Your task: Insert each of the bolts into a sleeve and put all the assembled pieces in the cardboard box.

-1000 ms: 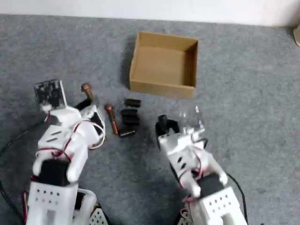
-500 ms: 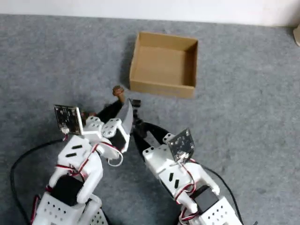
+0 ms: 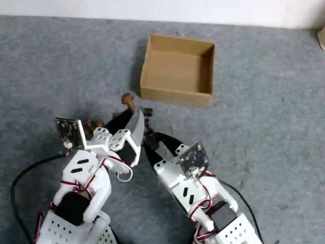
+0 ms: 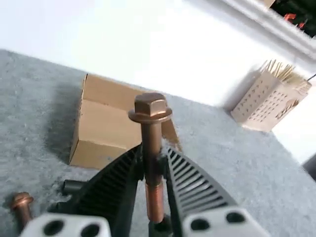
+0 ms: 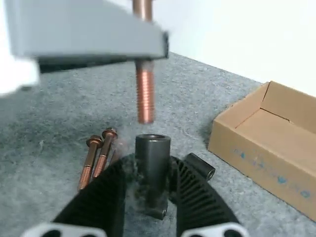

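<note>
Arms from both sides meet just short of the cardboard box point(image 3: 176, 43) in the high view, a bolt point(image 3: 127, 98) head poking up between them. From the left wrist, my left gripper point(image 4: 151, 150) pinches that bolt mid-shank, upright. I judge it light, stiff and slick. From the right wrist, my right gripper point(image 5: 149, 165) clamps a sleeve point(image 5: 153, 148) upright under the thread. It looks rigid and is best held by its sides.

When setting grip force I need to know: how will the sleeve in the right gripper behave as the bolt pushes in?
The sleeve looks like rigid dark metal, so it probably won't deform. Ribbed fingers of the right gripper hold it upright, likely resisting slip. Being round, it might tilt if the bolt lands off-centre.
</note>
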{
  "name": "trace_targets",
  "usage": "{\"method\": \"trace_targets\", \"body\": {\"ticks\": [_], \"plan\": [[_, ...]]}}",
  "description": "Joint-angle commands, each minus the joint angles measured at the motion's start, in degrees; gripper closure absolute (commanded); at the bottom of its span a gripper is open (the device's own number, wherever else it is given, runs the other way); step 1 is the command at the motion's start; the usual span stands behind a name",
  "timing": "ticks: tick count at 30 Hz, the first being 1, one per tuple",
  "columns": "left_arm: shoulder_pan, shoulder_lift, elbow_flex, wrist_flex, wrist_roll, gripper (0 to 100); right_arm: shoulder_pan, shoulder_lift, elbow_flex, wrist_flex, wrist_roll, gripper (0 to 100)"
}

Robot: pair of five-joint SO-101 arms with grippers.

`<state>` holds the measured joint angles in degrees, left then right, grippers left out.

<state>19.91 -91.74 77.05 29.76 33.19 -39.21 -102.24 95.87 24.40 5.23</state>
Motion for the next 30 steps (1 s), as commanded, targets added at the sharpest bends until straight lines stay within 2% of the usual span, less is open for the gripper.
{"method": "trace_targets", "body": {"ticks": [1, 5, 10, 25, 30], "plan": [[1.19, -0.48, -0.57, -2.64, 0.88, 100, -0.84, 0.13, 1.54, -1.80, 1.49, 99.4], [1.27, -0.48, -0.48, -2.55, 0.88, 100, -0.84, 0.13, 1.54, -1.80, 1.58, 99.4], [6.20, -1.01, 1.19, -1.49, 0.62, 100, -0.75, 0.13, 1.71, -1.80, 1.58, 99.4], [6.37, -1.01, 6.73, 0.00, 0.44, 100, -0.48, 0.13, 3.03, -1.89, 1.58, 99.4], [6.64, -1.01, 6.73, 2.90, 0.44, 99, 2.68, 0.13, 3.03, -1.89, 1.49, 99.4]]}}
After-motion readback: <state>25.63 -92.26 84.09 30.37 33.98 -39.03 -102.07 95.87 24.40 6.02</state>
